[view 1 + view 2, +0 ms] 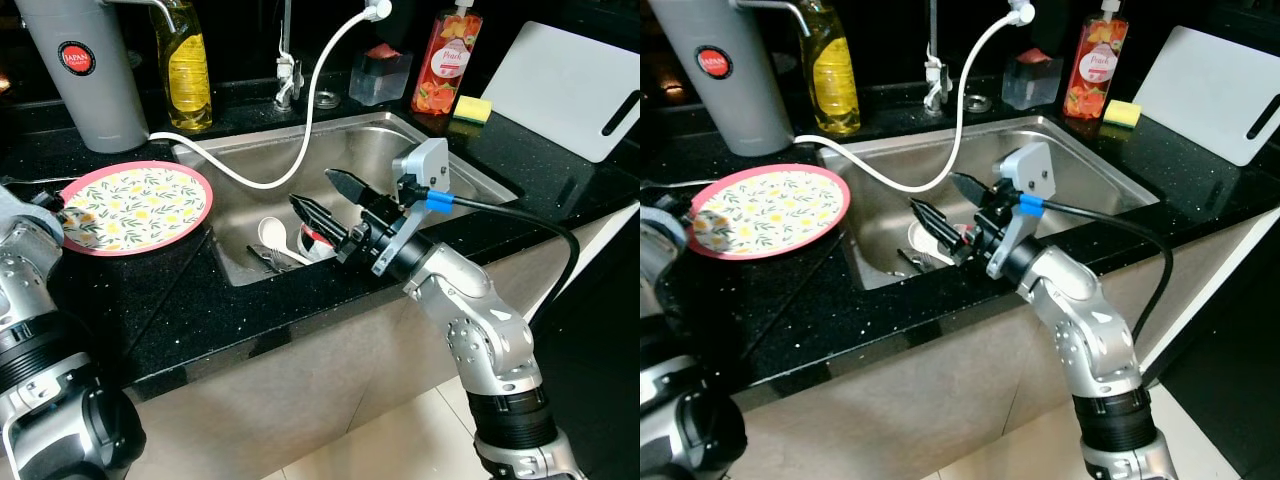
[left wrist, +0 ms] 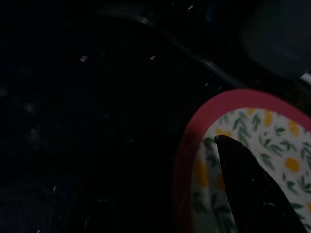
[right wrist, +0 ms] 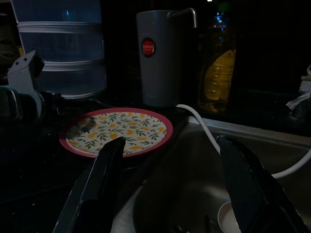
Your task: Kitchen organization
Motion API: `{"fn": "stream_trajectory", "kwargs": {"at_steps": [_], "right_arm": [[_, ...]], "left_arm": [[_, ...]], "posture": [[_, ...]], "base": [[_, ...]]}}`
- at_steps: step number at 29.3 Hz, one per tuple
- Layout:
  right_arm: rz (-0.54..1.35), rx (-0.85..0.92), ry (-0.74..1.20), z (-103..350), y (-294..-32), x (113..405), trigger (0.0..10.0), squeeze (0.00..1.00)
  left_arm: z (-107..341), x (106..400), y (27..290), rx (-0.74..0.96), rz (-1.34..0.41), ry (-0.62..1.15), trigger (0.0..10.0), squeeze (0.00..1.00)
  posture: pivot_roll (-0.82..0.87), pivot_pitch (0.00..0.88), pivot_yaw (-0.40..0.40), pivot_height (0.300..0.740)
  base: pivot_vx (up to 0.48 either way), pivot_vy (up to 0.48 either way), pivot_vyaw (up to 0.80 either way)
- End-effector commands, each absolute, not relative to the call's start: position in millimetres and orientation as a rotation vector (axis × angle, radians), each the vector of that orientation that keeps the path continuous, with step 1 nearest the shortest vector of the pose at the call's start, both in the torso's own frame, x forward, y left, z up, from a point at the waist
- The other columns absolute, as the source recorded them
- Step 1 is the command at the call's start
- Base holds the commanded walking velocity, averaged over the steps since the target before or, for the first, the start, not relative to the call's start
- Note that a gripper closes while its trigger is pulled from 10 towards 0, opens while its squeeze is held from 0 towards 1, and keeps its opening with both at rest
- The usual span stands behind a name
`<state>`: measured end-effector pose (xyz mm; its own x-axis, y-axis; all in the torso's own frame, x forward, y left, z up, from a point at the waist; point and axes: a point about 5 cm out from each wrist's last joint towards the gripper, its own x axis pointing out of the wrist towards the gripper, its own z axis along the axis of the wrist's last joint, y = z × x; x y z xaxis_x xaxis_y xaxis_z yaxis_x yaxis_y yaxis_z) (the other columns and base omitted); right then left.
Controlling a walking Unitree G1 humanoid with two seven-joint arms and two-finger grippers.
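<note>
Dishes (image 1: 285,245) in the sink (image 1: 470,160) sit partly hidden beneath the right gripper (image 1: 322,198) fingers; a white spoon is distinguishable. Left gripper (image 2: 252,184) cut off by frame edge; one finger visible over the plate (image 2: 194,145).

Floral pink-rimmed plate (image 1: 135,207) flat on counter; dishes (image 1: 285,243) in sink.

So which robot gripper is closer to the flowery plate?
Left. The left gripper is over the flowery plate's edge; the right gripper is open above the sink.
</note>
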<state>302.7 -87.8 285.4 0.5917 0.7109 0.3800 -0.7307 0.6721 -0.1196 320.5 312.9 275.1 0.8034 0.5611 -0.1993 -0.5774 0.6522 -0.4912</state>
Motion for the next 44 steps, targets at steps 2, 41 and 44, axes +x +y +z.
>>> {"fn": "stream_trajectory", "kwargs": {"at_steps": [2, 41, 44], "right_arm": [[0.837, 0.06, -0.417, 286.0, -89.3, 303.3, 10.0, 0.0], [0.824, 0.067, -0.424, 288.2, -90.6, 304.3, 10.0, 0.0], [0.815, 0.091, -0.427, 289.9, -91.9, 305.7, 10.0, 0.0]], "left_arm": [[265.5, 324.6, 308.6, -0.766, 0.6, 0.053, 10.0, 0.0], [274.4, 334.2, 277.4, -1.104, 0.194, -0.12, 10.0, 0.0], [281.5, 334.3, 263.4, -1.089, 0.057, -0.137, 10.0, 0.0]], "posture": [[-0.08, 0.141, -0.031, 0.74], [-0.09, 0.14, -0.034, 0.74], [-0.09, 0.138, -0.036, 0.74]], "base": [[0.0, 0.0, 0.0], [0.0, 0.0, 0.0], [0.0, 0.0, 0.0]]}}
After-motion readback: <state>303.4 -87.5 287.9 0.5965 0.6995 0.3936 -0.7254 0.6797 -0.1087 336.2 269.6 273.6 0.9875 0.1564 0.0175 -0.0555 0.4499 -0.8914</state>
